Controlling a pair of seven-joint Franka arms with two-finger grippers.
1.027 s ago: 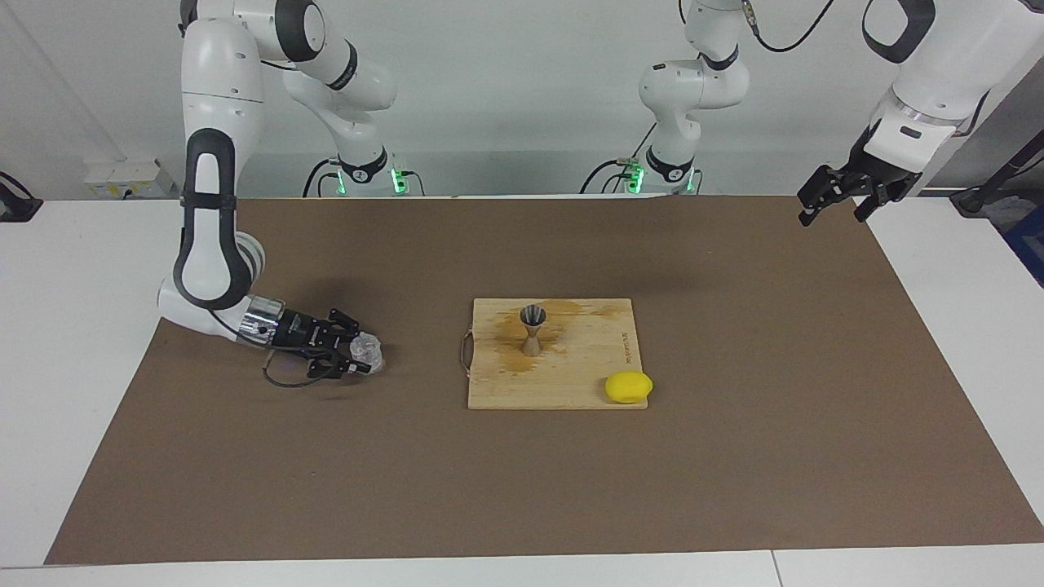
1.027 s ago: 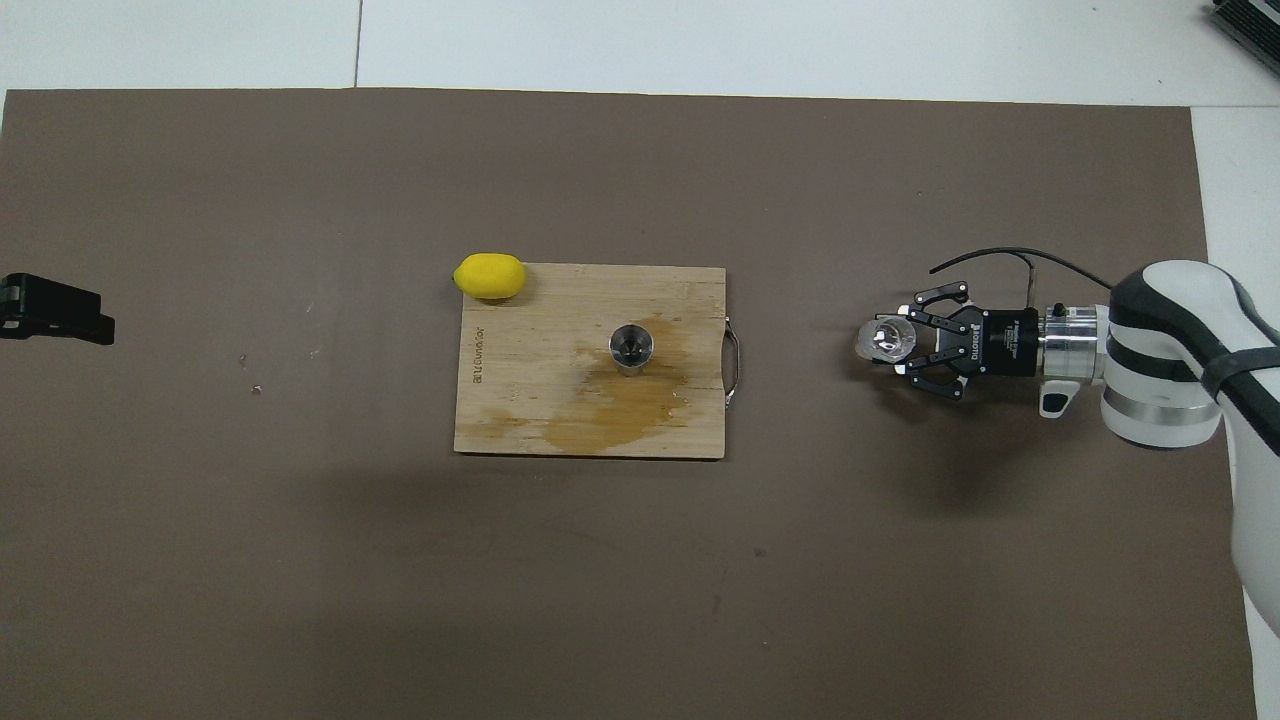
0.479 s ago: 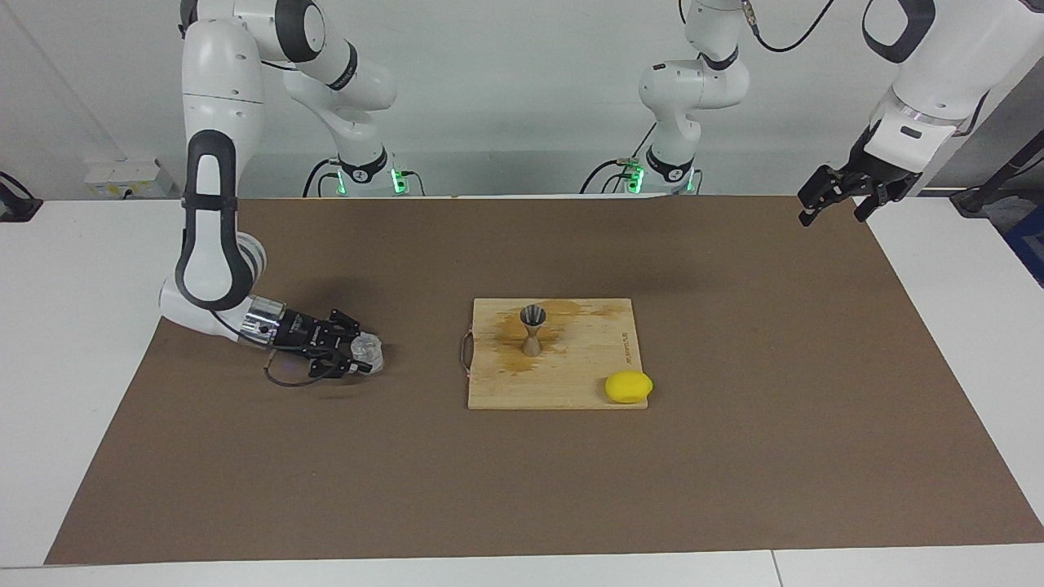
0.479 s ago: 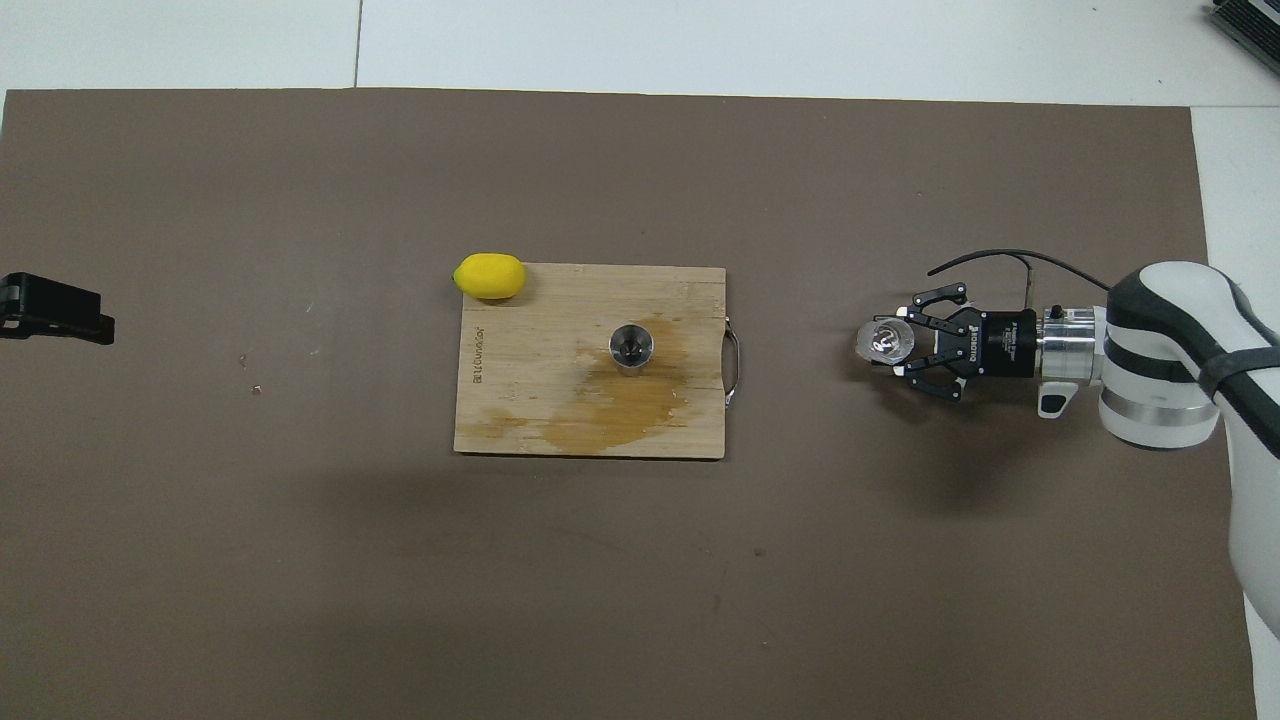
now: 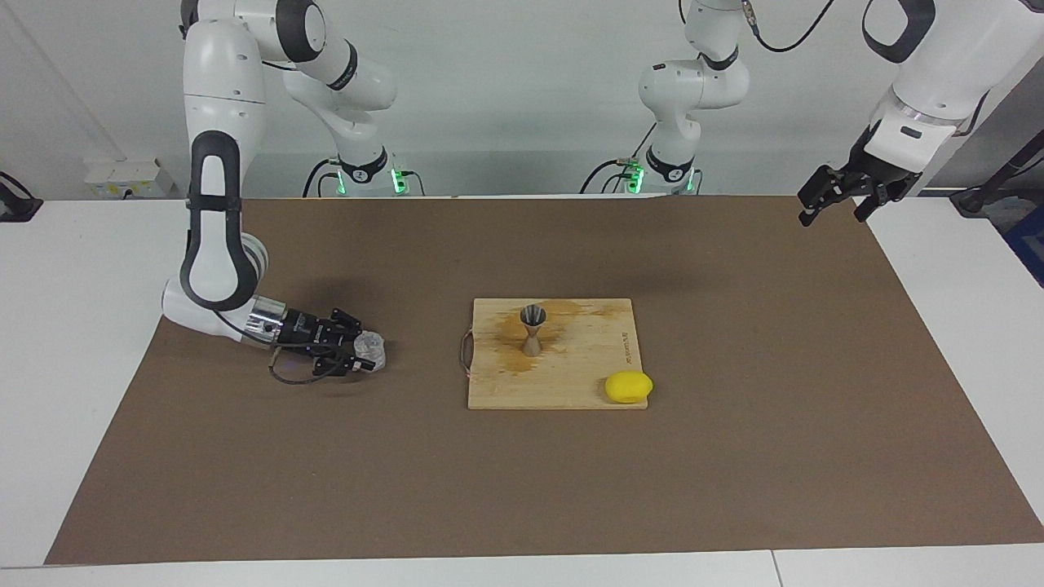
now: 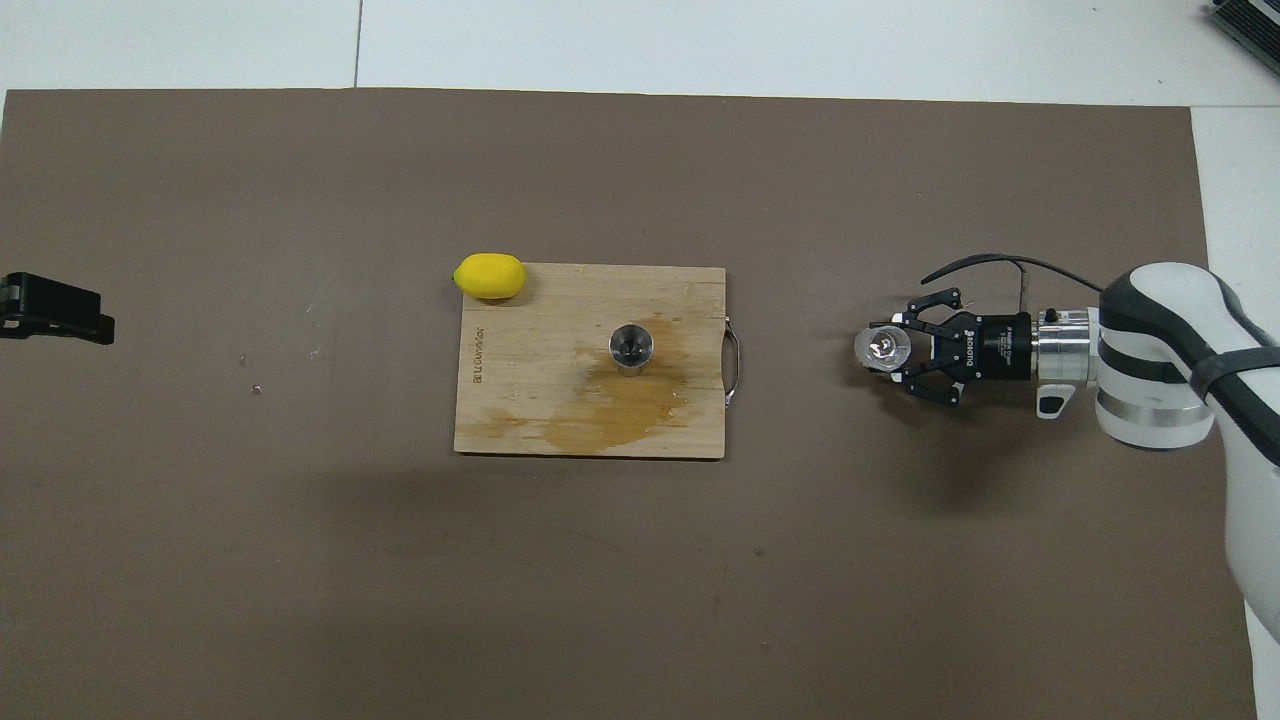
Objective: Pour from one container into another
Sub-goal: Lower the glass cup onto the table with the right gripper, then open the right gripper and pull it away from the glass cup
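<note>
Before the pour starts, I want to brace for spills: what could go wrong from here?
1. The right gripper grips the clear glass cup from the side at the tips of its fingers; smooth glass might slip when tilted.
2. The jigger stands free on a narrow waist and has a small mouth; a bump could topple it, or the pour could miss.
3. The cutting board is already stained around it.

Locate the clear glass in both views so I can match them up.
Facing view: the glass sits low at the picture's left, held in the right gripper, beside the handle end of the board.
Overhead view: the glass is at the picture's right, mid-height.
Shared landmark: the jigger on the board.
</note>
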